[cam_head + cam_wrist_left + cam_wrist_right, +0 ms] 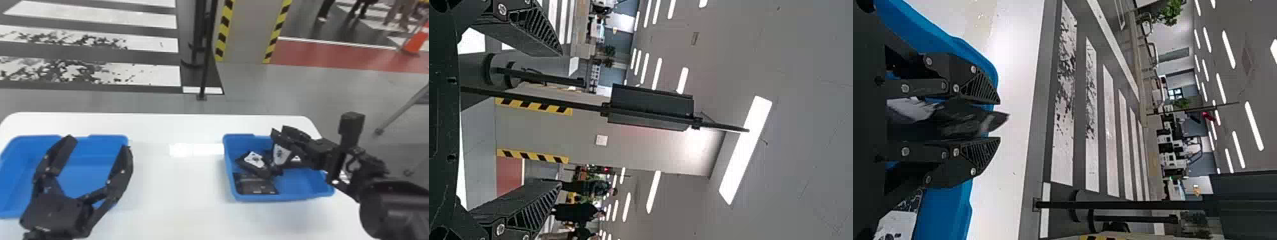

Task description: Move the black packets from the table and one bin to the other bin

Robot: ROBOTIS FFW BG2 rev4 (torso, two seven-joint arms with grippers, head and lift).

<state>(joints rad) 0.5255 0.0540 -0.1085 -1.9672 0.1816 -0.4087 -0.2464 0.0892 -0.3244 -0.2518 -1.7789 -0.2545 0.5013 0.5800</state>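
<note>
My left gripper point(98, 145) stands open in front of and over the left blue bin point(83, 166); in the left wrist view the left gripper point(561, 119) has nothing between its widely parted fingers. Over the right blue bin point(306, 183) is my right gripper point(285, 140), opening around a black packet point(279, 155) with a white label. The right wrist view has this packet point(965, 119) between the two fingers of the right gripper point(997, 120). Inside the right bin lie a white-labelled packet point(255, 159) and a dark flat packet point(255, 185).
The white table point(178, 194) carries both bins, with a bare stretch between them. Beyond its far edge stand a black pole point(206, 63) and a pillar point(247, 32) with yellow-black striped edges. People and an orange cone point(415, 41) are farther back.
</note>
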